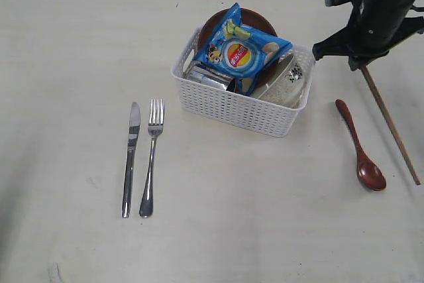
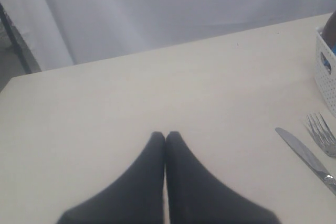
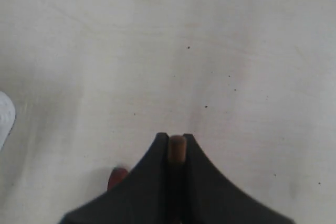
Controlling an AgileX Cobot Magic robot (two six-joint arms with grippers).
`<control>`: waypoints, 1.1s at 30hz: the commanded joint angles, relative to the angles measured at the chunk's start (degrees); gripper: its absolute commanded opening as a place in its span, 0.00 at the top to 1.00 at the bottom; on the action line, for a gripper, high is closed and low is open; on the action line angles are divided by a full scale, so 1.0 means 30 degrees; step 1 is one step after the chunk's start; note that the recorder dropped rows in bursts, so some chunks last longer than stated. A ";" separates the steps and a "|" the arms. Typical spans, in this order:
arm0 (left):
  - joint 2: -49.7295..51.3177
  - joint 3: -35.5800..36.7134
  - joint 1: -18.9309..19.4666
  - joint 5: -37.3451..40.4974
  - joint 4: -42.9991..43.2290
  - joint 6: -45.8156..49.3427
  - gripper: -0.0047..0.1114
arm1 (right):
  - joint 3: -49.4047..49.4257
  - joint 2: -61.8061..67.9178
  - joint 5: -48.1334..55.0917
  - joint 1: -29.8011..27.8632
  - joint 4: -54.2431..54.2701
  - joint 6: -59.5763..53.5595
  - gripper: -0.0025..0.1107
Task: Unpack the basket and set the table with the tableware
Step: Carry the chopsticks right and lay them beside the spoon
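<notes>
The white basket stands mid-table, with the reddish-brown plate, the steel cup and the pale bowl inside it. A steel knife and fork lie side by side on the table to the basket's left. The dark red spoon lies to its right. My right gripper is shut on the top end of the brown chopsticks, which slant down toward the table's right edge. That brown end shows between the right gripper's jaws. My left gripper is shut and empty over bare table.
A blue chip bag lies on top of the basket's contents. The left wrist view catches the knife, the fork and a basket corner. In the right wrist view the spoon handle's tip shows beside the fingers.
</notes>
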 commanded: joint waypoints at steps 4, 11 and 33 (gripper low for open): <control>-0.0050 0.0033 0.0102 -0.0151 -0.0242 -0.0066 0.96 | 0.0212 0.0025 -0.0772 -0.0658 -0.1362 0.1372 0.98; -0.0050 0.0033 0.0102 -0.0151 -0.0242 -0.0066 0.96 | 0.0212 0.1009 -0.0364 -0.0861 -0.1254 0.1293 0.98; -0.0050 0.0033 0.0102 -0.0151 -0.0242 -0.0066 0.96 | 0.0952 0.1385 -0.1474 -0.0861 -0.1341 0.1706 0.98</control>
